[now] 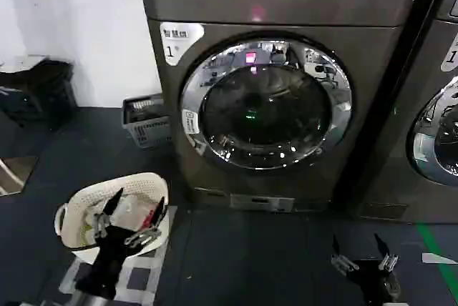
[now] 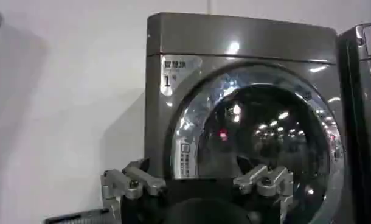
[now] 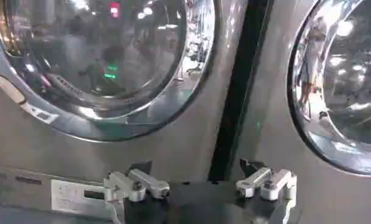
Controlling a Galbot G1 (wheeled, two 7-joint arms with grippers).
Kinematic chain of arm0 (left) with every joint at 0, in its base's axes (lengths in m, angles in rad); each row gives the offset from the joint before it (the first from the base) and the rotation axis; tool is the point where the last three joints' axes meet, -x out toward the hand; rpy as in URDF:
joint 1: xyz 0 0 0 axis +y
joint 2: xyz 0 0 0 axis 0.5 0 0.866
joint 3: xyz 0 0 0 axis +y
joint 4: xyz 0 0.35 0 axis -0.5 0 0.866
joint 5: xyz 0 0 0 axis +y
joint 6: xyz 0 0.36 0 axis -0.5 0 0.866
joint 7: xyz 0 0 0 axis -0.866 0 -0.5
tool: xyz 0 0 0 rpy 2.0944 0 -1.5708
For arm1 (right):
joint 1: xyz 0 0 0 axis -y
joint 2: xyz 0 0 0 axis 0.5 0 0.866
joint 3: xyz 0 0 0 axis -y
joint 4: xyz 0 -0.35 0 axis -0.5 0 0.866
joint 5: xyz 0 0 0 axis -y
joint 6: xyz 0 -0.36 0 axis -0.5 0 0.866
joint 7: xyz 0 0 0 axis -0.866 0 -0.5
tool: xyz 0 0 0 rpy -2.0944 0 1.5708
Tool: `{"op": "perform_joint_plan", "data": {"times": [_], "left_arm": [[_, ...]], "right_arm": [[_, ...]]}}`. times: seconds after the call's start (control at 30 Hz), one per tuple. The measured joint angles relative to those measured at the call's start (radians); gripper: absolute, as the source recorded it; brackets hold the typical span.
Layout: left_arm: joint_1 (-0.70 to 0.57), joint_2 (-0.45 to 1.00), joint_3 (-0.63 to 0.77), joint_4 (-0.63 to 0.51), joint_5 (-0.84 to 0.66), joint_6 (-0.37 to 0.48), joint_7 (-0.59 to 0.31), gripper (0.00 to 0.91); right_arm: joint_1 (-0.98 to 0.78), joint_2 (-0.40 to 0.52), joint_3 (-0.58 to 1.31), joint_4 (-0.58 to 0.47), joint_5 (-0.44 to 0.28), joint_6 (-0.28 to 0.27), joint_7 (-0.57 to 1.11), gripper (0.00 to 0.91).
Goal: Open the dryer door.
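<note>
**Dryer door shut, both arms low and empty**

Up at 12 o'clock in the head view sits the dryer point(image 1: 286, 91), with the door point(image 1: 266, 103) closed flush against its front, chrome rim all the way round and dark glass in the middle. Left gripper point(image 1: 136, 216) hangs low at about 8 o'clock over a white basket point(image 1: 71, 220), fingers spread wide, nothing in them. Right gripper point(image 1: 363, 252) is down at 5 o'clock above the dark floor, also wide open and empty. Both are well apart from the door.

What could go wrong, I reckon: the rim is smooth, curved chrome, so fingers could slide off if they don't catch the proper edge. I can't tell which side the latch is on. Also the neighbour machine point(image 1: 436, 106) at 3 o'clock has a near-identical door, and the right wrist view has both in sight, so drifting to the wrong one is a real risk.

Writing: a white sticker point(image 1: 179, 41) at the dryer's upper left reads "1", with small characters above I can't read. A label on the rim at 9 o'clock is too small to read.
</note>
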Motion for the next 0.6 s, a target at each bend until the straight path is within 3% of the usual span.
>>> {"op": "perform_joint_plan", "data": {"times": [0.33, 0.6], "left_arm": [[0.004, 0.006, 0.006, -0.023, 0.0, 0.069, -0.015, 0.907], [0.0, 0.014, 0.003, -0.049, -0.01, 0.112, -0.009, 0.907]], "right_arm": [[0.095, -0.105, 0.064, 0.013, 0.246, -0.064, -0.22, 0.907], [0.258, -0.289, 0.037, -0.066, 0.424, -0.122, -0.337, 0.907]]}}
